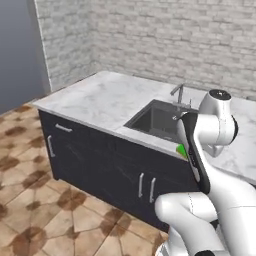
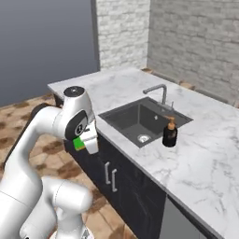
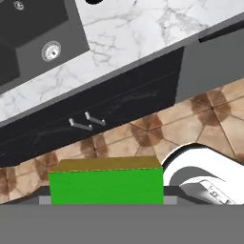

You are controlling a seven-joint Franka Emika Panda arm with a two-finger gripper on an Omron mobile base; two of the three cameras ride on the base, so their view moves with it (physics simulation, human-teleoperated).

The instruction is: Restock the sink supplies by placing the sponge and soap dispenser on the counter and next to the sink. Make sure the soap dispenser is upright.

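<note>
Green blocky sponge (image 3: 106, 186) between the jaws.

A bench (image 2: 205, 154) of white-grey veined marble, smooth with a soft sheen, tops dark matt cabinets (image 1: 100, 160) with slim metal handles (image 1: 146, 186). The sink (image 2: 135, 122) is matt dark grey, with a shiny metal drain (image 2: 144, 138) and brushed grey metal faucet (image 2: 158, 91). The soap dispenser (image 2: 170, 133) looks like glossy black plastic. The sponge (image 3: 106, 183) is flat, matt green. Walls (image 1: 175, 35) are rough pale brick; the floor (image 1: 35, 200) is mottled brown tile.
</note>
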